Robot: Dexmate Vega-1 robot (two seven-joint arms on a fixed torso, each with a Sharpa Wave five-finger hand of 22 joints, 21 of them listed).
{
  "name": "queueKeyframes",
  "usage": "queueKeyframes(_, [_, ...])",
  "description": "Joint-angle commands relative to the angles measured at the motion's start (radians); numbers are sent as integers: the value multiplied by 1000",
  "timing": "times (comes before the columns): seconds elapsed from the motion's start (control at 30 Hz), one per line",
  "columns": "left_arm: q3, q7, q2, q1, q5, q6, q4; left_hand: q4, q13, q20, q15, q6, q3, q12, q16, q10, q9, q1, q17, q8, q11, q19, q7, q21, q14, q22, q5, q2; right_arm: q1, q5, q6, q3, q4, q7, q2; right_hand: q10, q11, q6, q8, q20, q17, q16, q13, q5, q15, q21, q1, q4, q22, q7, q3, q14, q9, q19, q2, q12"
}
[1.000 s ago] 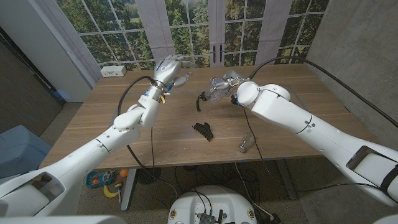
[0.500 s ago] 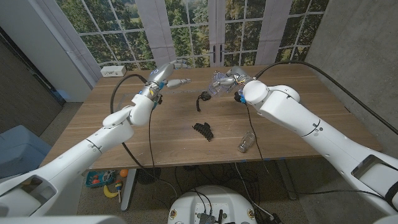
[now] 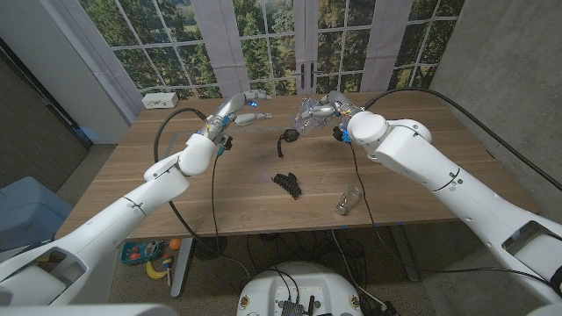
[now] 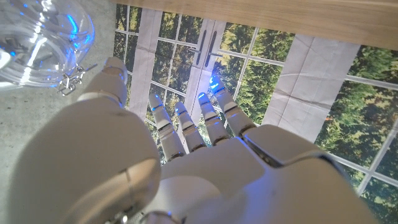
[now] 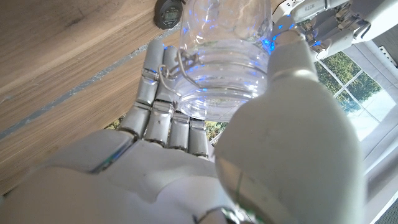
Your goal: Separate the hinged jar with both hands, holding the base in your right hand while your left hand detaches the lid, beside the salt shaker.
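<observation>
the left hand (image 3: 241, 111) is held up in the air over the far part of the table (image 3: 132, 189), with nothing in it. its fingers (image 4: 186, 121) are spread and reach toward the jar (image 3: 309, 117), with a small gap between. the jar could be knocked or pushed if the left hand comes in too fast, because it is smooth and see-through and may be slippery. the lid could be missed too, since its wire clasp (image 5: 169, 70) is thin and small.

the jar is held up above the table by the right hand (image 3: 332, 112), near the far edge by the window. it is grasped around its round ribbed lid end, with fingers on one side and the thumb on the other. it may twist in that hold when the lid is pulled.

the jar looks like clear glass or plastic, with a metal wire hinge. on the brown wooden table lie a small dark clump (image 3: 286, 183) and a clear shaker (image 3: 348, 200) on its side, well apart from the jar. the shaker could roll if it is bumped.
</observation>
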Motion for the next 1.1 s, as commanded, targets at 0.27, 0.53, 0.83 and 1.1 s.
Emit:
queueKeyframes(0.27, [28,-44,-104,-42,-132,-164,112,-3,4,2,-142,17,0,16,1,19,1,41,3,13,-8,5,3,-4,12,1,49,15,-19,17,60,16,-15,13,-32,190,-179,201,0,-157,-1,-1,6,6,-331,10,239,65,3,-163,133,235,4,-65,249,-8])
queueKeyframes(0.53, [38,-59,-124,-54,-140,-192,128,-23,1,-37,-176,173,-21,26,6,69,8,173,-2,53,-37,35,1,3,35,-1,31,20,-21,38,89,27,-28,50,-51,192,-177,201,-2,-157,-1,-3,9,7,-331,13,239,65,2,-163,135,236,4,-67,248,-11])
queueKeyframes(0.83, [45,-73,-133,-63,-136,-225,132,-25,0,-41,-175,200,-21,24,7,74,8,213,-1,56,-38,37,1,2,37,-2,11,30,-2,86,103,35,-24,125,-77,193,-176,198,-4,-157,-1,-5,14,8,-331,17,239,64,2,-162,137,237,5,-69,247,-16])
queueKeyframes(1.1, [52,-110,-135,-73,-144,-248,136,-21,1,-44,-173,220,-26,25,7,79,9,219,0,59,-37,39,2,2,36,-2,-2,33,-8,112,135,47,-25,151,-92,196,-176,198,-5,-156,0,-6,14,9,-331,21,239,64,2,-161,140,238,8,-72,246,-22])
